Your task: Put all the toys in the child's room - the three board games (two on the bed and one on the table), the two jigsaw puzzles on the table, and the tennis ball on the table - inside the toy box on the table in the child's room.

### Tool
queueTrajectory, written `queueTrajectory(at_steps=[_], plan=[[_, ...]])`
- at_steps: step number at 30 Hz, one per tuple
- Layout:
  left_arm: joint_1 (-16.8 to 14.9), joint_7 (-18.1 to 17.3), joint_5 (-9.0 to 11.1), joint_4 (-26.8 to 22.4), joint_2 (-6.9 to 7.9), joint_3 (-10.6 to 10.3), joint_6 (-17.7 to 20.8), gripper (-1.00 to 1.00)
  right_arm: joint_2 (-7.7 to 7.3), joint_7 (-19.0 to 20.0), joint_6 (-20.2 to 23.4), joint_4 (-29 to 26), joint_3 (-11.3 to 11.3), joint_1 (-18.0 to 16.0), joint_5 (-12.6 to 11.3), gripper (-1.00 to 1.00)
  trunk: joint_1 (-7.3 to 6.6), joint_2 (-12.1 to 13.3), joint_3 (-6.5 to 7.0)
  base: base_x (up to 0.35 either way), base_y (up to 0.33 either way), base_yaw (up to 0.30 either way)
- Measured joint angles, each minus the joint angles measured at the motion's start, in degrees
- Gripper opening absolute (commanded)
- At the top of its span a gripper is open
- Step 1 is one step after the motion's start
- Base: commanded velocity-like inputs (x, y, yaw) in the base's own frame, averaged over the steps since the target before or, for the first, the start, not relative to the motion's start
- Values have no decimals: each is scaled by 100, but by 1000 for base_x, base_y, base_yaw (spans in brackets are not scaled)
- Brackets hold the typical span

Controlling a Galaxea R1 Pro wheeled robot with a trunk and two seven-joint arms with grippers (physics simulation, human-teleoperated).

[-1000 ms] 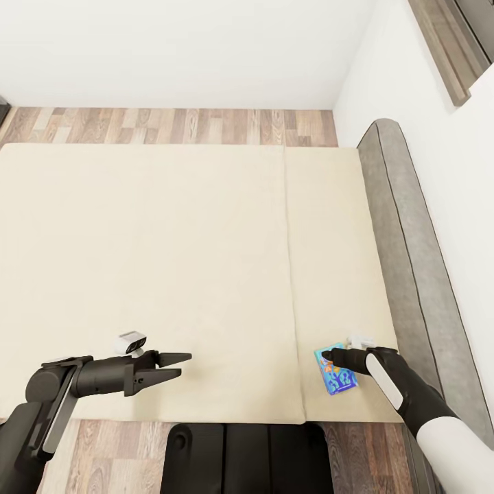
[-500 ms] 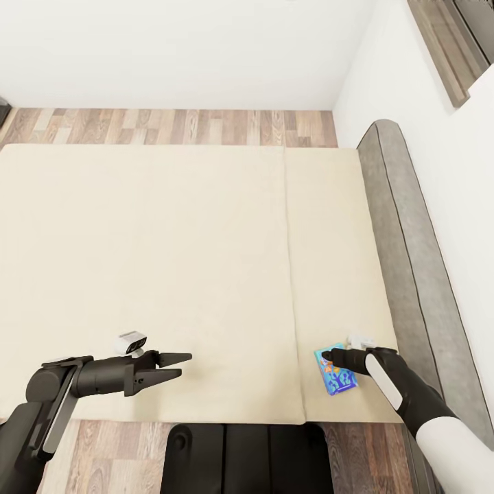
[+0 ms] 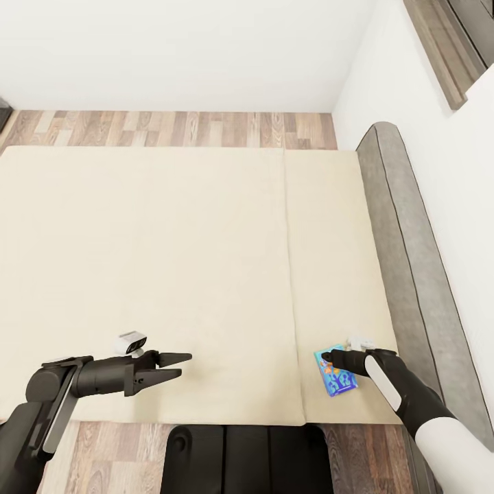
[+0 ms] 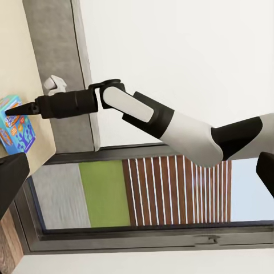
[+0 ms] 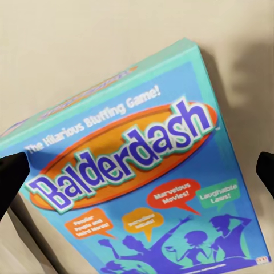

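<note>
Head view: the blue Balderdash board game (image 3: pixel 336 374) lies flat on the bed (image 3: pixel 171 261), near its front edge and just right of the bed's seam. Your right gripper (image 3: pixel 329 356) hovers at the box's upper edge; whether its jaws are apart cannot be told here. Your left gripper (image 3: pixel 180 365), well left of the seam, has its jaws parted and empty.

Left wrist view: the right gripper's tip is at the box, not around it.

Right wrist view: the box lies between two dark finger tips (image 5: pixel 11 180), spread wide. Judged so, this game is not yet grasped, and its carry to the toy box remains.
</note>
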Motion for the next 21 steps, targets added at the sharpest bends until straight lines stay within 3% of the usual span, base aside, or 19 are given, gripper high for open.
queueTrajectory(at_steps=[18, 21], plan=[[0, 0, 0, 0, 0, 11, 0, 100, -22, 101, -118, 101, 12, 0, -60, 100, 0, 0, 12, 0, 0, 0], [-2, -1, -1, 3, -1, 11, -1, 100, -22, 274, -149, 141, -18, -1, 127, 100, 3, 1, 25, 0, 0, 0]])
